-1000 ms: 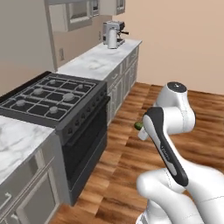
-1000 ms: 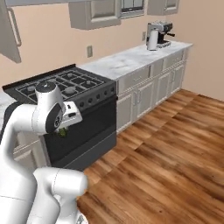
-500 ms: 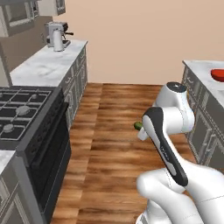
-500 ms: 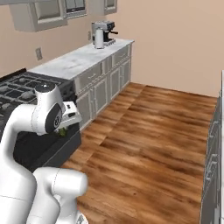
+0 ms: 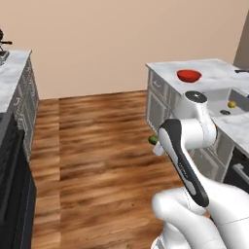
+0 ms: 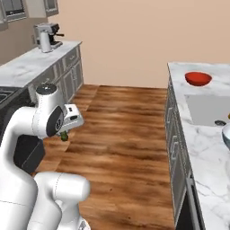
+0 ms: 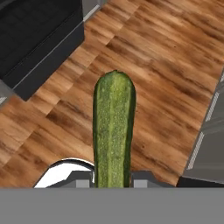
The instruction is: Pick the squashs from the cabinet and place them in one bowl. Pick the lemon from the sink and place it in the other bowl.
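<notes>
Here the gripper [image 7: 113,178] is clamped on a green squash [image 7: 114,131] above the wood floor [image 7: 166,74].

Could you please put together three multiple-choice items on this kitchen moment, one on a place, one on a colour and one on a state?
1. Where is the lemon?
A. In the sink
B. In the red bowl
C. On the floor

2. What colour is the bowl on the counter beyond the sink?
A. Black
B. Red
C. Yellow

3. What is the pincer doing?
A. Open and empty
B. Shut on the lemon
C. Shut on a squash

Answers:
1. A: the lemon lies in the sink basin, near the drain.
2. B: the red bowl sits on the marble counter past the sink, and nothing lies in it.
3. C: in the hand view the pincer is closed around the lower end of a green squash, carried above the wooden floor.
</notes>
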